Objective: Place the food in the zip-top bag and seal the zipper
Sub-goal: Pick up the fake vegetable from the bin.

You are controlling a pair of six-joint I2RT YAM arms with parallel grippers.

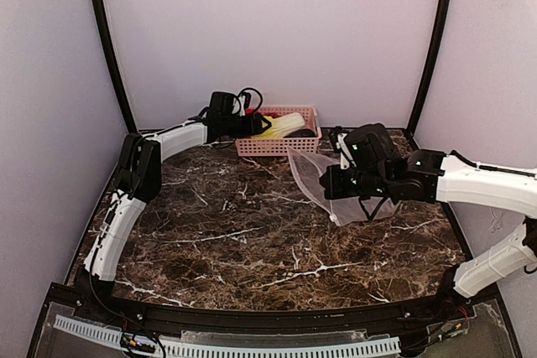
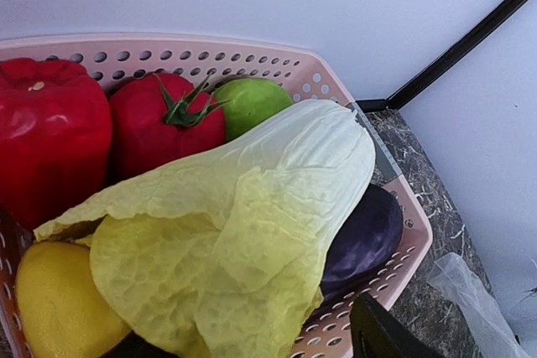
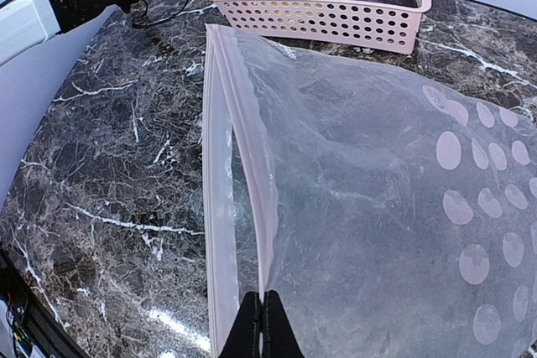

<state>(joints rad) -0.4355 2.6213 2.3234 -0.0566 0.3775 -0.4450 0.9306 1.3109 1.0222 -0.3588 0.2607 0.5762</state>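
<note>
The left arm (image 1: 126,199) rises from its base, bends at the elbow and reaches flat across to the far side of the surface (image 1: 252,241). Its pincer (image 1: 258,127) hangs over the left end of the basket (image 1: 277,147) with its fingers spread. The right arm (image 1: 487,182) comes in low from the right. Its pincer (image 3: 260,324) is pressed together, pinching the mouth edge of the bag (image 3: 377,207) at the zipper (image 3: 239,165).

There are two arms, one basket and one bag. Six pieces of food show in the basket:
- one cabbage (image 2: 243,224)
- one red pepper (image 2: 46,140)
- one tomato (image 2: 164,132)
- one green round piece (image 2: 252,102)
- one yellow piece (image 2: 59,308)
- one purple aubergine (image 2: 365,236)

All the food lies in the basket, the cabbage on top. The bag lies just beside the basket, toward the right arm.

The basket is pink plastic, its walls pierced with rows of round holes. The cabbage has crinkled yellow-green leaves and a smooth pale stalk. The pepper is glossy and lobed. The bag is clear, limp and wrinkled, printed with pale dots. The surface is dark brown marble with white veins.
</note>
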